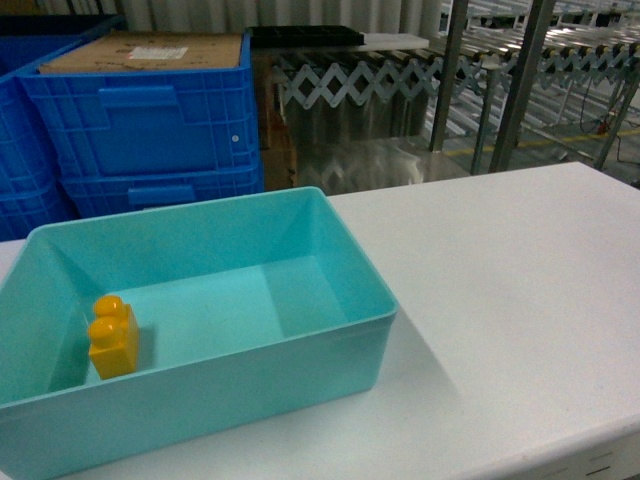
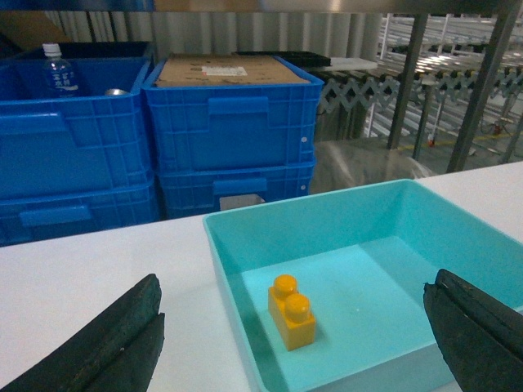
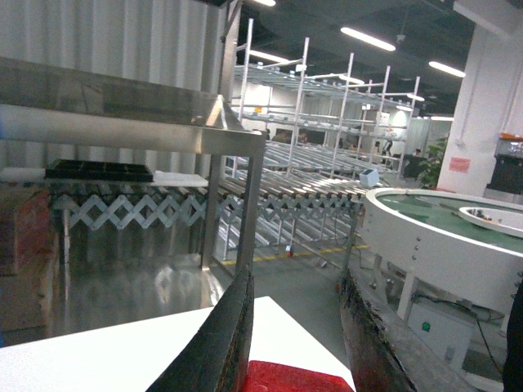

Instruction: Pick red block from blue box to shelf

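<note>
While the right gripper (image 3: 294, 359) has its two dark fingers (image 3: 221, 343) pinched on the red block (image 3: 288, 379), it sits above the white table (image 3: 122, 355), with the steel shelf (image 3: 139, 110) up close on the left. Over on the left side, the left gripper (image 2: 294, 347) hangs wide open holding nothing, right over the blue box (image 2: 245, 269), where a yellow brick (image 2: 292, 312) sits. Blue crates (image 2: 233, 122) are stacked on the far side.

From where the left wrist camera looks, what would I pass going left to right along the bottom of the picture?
Left gripper's dark left finger → white table → blue box's near-left wall → yellow brick inside it → the dark right finger.
</note>
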Robot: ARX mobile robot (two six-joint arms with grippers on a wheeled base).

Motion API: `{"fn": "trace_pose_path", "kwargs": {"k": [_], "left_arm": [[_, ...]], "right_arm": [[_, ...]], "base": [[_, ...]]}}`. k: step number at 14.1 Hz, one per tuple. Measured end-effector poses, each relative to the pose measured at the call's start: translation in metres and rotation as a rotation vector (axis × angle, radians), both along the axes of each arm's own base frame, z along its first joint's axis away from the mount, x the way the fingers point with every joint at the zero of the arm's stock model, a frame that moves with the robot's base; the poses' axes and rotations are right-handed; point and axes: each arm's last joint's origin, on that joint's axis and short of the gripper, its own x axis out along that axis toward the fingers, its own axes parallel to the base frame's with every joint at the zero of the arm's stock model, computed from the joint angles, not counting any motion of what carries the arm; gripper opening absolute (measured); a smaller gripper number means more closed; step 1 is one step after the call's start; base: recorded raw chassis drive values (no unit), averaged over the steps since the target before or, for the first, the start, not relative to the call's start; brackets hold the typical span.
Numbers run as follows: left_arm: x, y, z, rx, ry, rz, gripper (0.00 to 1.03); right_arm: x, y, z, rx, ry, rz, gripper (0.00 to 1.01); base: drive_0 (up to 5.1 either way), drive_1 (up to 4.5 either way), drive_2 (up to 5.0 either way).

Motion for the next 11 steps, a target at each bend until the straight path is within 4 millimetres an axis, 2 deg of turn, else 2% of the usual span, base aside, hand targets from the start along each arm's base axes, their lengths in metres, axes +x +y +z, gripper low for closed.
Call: {"fn": "trace_pose_path", "kwargs": {"k": [11], "left_arm": [[0.0, 0.0, 0.0, 0.0, 0.0, -0.001, 0.98]], "right_arm": [[0.0, 0.0, -0.0001, 0.0, 0.0, 0.001, 0.27]], "base": [[-1.7, -1.65, -1.7]]}}
